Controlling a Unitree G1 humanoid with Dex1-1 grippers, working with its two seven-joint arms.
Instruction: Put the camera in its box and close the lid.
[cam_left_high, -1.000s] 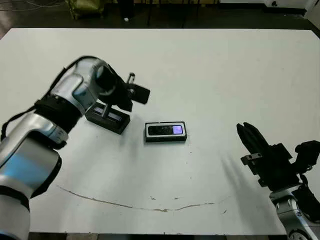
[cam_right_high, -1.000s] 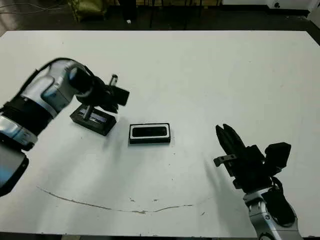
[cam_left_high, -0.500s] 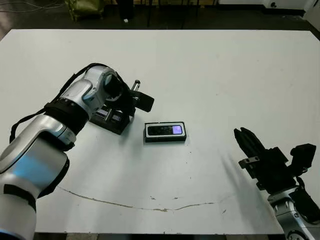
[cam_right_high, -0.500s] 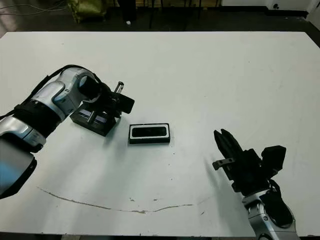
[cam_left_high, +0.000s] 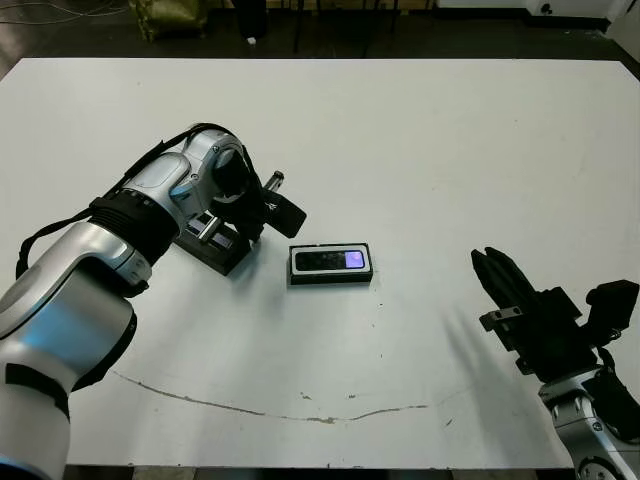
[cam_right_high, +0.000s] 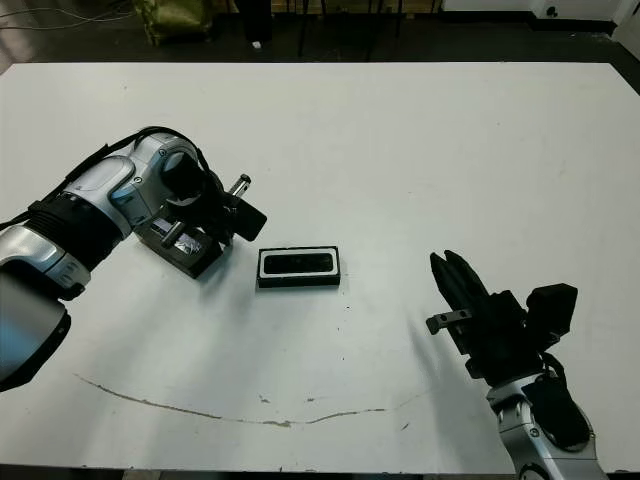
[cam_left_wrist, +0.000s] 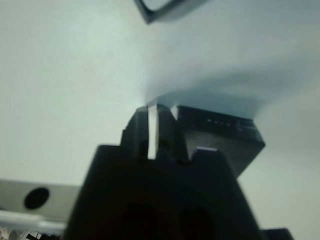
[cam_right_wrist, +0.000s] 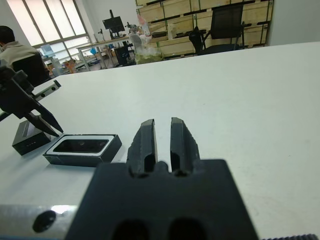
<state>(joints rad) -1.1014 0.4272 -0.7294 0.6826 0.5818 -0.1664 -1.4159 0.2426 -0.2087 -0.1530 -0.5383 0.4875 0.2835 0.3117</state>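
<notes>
— So, what is the left arm (cam_left_high: 120, 230) doing?

— It bends in from the left side and reaches down to the lid (cam_left_high: 212, 243). The left gripper (cam_left_high: 228, 235) sits right at the lid. In the left wrist view its two fingers (cam_left_wrist: 152, 135) are pressed close, with only a thin gap, and their tips are at the lid's edge. I cannot tell if they pinch it.

— And the right arm?

— The right gripper (cam_left_high: 500, 280) hovers low over the table (cam_left_high: 450, 150), near the front right, well apart from everything. Its fingers (cam_right_wrist: 145, 142) point forward toward the middle and stand close, side by side, with a narrow gap. They hold nothing.

— Where is the lid?

— It lies on the table just left of the box (cam_left_high: 331, 264), not touching it. Its long side runs slanted, from back left to front right.

— And the box?

— It is in the middle of the table. Its long side runs left to right. It is open on top, with a white rim.

— What is in it?

— The camera (cam_left_high: 333, 260) lies flat inside, long side the same way as the box. Its purple patch is at the right end.
</notes>
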